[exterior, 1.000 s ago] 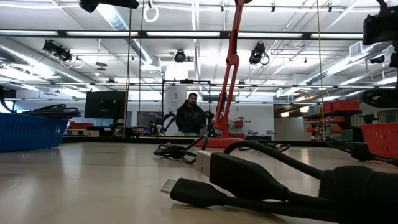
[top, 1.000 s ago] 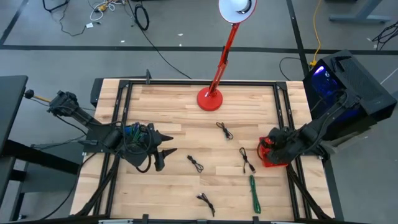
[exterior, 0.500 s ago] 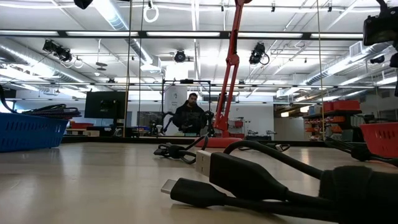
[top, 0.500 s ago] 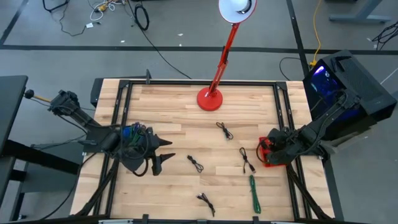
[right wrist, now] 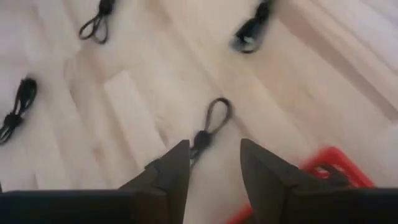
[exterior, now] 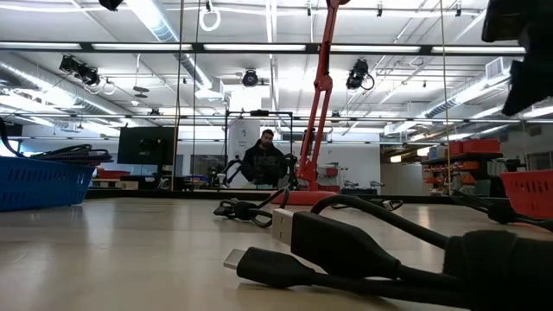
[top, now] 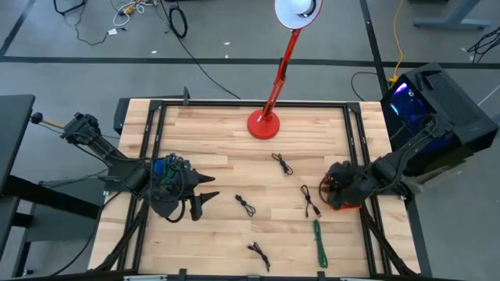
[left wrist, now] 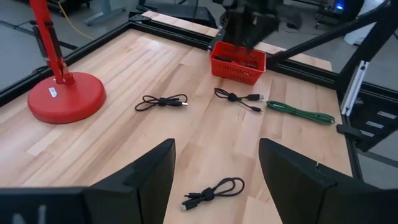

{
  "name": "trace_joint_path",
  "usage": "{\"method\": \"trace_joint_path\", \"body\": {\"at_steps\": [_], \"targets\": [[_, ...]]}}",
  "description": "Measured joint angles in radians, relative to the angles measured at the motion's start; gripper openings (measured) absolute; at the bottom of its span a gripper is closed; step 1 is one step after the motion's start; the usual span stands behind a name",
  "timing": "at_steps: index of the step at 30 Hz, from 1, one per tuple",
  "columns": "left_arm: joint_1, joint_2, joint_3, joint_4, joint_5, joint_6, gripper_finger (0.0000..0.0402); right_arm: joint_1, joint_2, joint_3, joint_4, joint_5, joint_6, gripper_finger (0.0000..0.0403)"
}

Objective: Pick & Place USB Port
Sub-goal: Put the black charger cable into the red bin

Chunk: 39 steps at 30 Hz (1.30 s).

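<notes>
Pale wooden planks form the table (top: pixel 234 140), framed in black rails, with a red lamp (top: pixel 264 123) at its far edge and grey floor around it; beyond, a person (exterior: pixel 265 161) sits in a workshop. Black USB cables (top: pixel 310 200) lie scattered across the middle, each tied in a small bundle, and a green cable (top: pixel 319 242) lies near the front. Right gripper (top: pixel 330 186) hovers above the red basket (left wrist: pixel 238 62), jaws spread and empty. Left gripper (top: pixel 209 190) waits above the table's left side, jaws wide.
</notes>
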<state>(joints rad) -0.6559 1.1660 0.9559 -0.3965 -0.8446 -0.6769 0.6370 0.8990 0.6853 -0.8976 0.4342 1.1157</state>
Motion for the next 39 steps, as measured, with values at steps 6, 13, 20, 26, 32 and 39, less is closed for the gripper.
{"method": "trace_joint_path", "body": {"at_steps": [6, 13, 20, 26, 32, 39], "targets": [[0.000, 0.000, 0.000, 0.000, -0.001, -0.007, 0.0236, -0.079, 0.110, 0.000, 0.039, -0.060, -0.088, 0.0137], [0.000, 0.011, 0.000, -0.004, -0.001, -0.015, 0.0236, -0.160, 0.219, 0.000, 0.086, -0.087, -0.156, 0.0148], [0.000, 0.051, 0.000, -0.004, -0.001, -0.014, 0.0236, -0.222, 0.309, 0.000, 0.142, -0.105, -0.204, 0.0157], [0.002, 0.060, 0.000, -0.005, -0.008, -0.011, 0.0236, -0.270, 0.406, 0.000, 0.201, -0.141, -0.266, 0.0158], [0.002, 0.060, 0.000, -0.005, -0.009, -0.010, 0.0236, -0.294, 0.491, 0.000, 0.214, -0.164, -0.287, 0.0158], [0.002, 0.059, 0.000, -0.005, -0.009, -0.011, 0.0236, -0.313, 0.559, 0.000, 0.272, -0.164, -0.306, 0.0158]]}}
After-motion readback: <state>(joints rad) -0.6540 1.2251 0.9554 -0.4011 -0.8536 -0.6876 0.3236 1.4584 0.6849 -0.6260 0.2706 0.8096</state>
